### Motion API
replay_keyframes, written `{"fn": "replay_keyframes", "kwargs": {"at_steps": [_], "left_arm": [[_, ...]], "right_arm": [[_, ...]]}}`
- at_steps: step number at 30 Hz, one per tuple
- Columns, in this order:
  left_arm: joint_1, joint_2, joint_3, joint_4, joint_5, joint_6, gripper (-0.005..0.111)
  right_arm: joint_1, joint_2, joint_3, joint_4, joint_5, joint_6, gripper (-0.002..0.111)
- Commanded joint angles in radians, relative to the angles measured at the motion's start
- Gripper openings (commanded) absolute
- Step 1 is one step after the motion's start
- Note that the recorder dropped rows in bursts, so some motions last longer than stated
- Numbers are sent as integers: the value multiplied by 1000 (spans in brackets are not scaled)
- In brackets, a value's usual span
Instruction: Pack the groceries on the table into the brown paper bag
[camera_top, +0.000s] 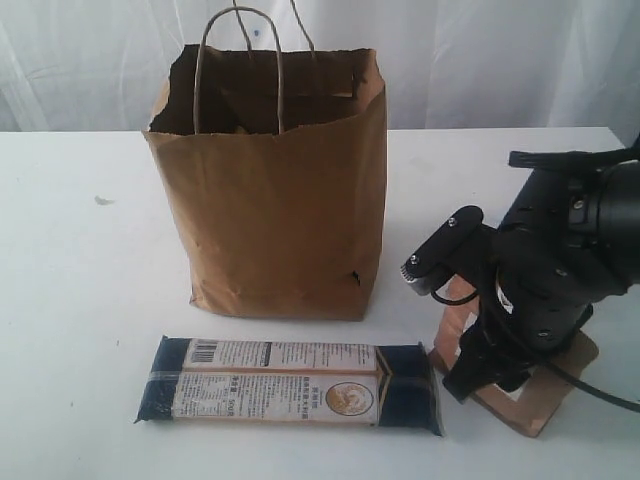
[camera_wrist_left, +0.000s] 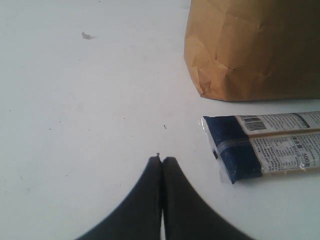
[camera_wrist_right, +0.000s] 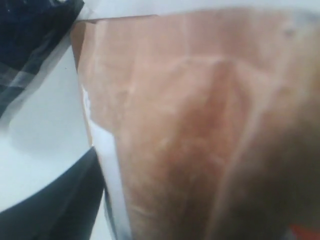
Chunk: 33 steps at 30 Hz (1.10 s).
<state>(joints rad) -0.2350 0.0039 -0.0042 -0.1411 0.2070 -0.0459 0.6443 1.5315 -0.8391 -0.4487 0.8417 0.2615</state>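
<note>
The brown paper bag stands upright and open at mid-table, its corner showing as the bag in the left wrist view. A long dark-blue noodle pack lies flat in front of it. My right gripper is down on the brown pouch at the right. That pouch fills the space between the jaws, and one dark finger sits right beside its edge; the other finger is hidden. My left gripper is shut and empty above bare table, left of the noodle pack.
A small speck lies on the white table at the far left. The right arm's cable trails off to the right edge. A white curtain hangs behind the table.
</note>
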Motion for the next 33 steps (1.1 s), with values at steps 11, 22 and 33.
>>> {"fn": "replay_keyframes", "kwargs": {"at_steps": [11,22,33], "left_arm": [[2,-4,4,-7,1,1,0],[2,-4,4,-7,1,1,0],[2,-4,4,-7,1,1,0]], "right_arm": [[-7,-254,-301,27,94,-43,0],[-7,-163,-683,-31,148,-122,0],[-5,-42,-862,61,8,-124,0]]}}
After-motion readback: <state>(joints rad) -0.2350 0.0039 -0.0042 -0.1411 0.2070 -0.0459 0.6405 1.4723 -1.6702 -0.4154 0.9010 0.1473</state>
